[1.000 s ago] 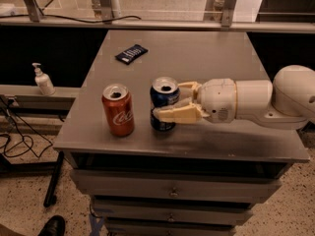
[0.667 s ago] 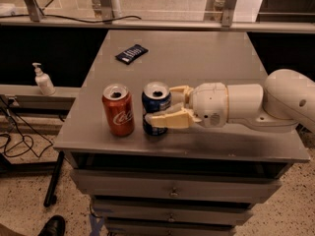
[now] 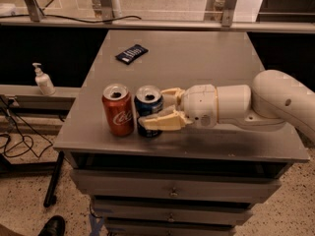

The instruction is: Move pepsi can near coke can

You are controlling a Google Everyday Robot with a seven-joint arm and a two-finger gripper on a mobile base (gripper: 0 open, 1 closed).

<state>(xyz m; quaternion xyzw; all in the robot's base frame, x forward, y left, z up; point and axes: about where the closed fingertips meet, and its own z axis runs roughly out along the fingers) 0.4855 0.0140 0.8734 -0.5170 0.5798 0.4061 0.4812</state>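
The pepsi can [image 3: 147, 105], dark blue with a silver top, stands upright near the front left of the grey table [image 3: 187, 58]. The red coke can [image 3: 118, 110] stands just to its left, the two almost touching. My gripper [image 3: 158, 109] reaches in from the right, its cream fingers [image 3: 162, 123] wrapped around the pepsi can, one in front and one behind. It is shut on the can.
A flat dark blue snack packet [image 3: 131, 53] lies at the back left of the table. A white soap dispenser [image 3: 44, 80] stands on a lower ledge to the left. Drawers sit under the table front. Cables run along the floor at left.
My gripper has carried the pepsi can leftward, from a gap away from the coke can to right beside it.
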